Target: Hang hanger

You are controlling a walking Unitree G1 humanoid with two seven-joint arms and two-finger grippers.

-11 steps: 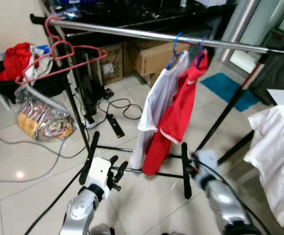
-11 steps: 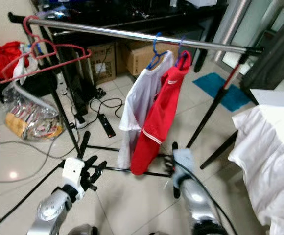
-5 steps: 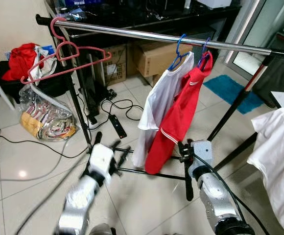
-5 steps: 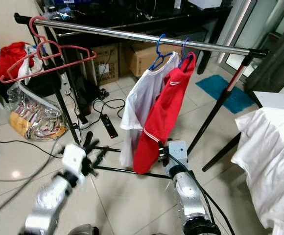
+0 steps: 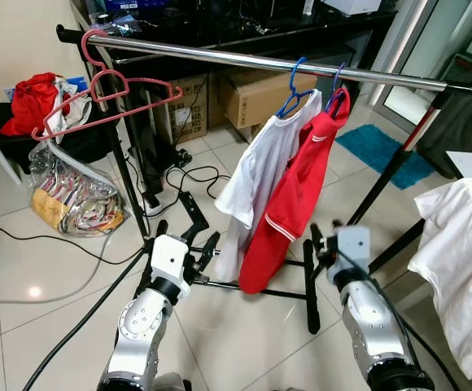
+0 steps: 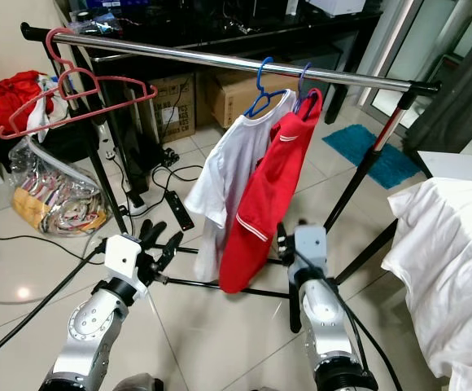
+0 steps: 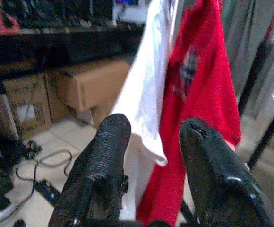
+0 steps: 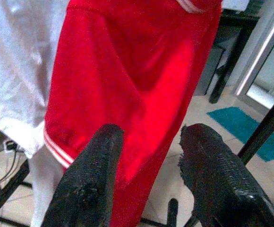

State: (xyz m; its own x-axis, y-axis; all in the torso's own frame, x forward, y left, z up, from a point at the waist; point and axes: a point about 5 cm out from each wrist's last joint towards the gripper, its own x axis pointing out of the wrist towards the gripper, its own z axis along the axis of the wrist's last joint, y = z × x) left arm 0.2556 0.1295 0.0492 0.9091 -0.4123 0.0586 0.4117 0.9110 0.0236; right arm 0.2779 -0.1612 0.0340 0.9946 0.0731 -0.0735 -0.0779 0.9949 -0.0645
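Hanging at the rail's (image 5: 244,59) left end, one pink hanger (image 5: 106,102); bare rail runs between it and the white shirt (image 5: 256,175) and red shirt (image 5: 301,191). Left pincer (image 5: 197,244) and right pincer (image 6: 289,238), both spread wide and empty, flank the shirt hems.

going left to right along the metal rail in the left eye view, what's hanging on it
pink empty hanger → white shirt on a blue hanger → red shirt right beside it
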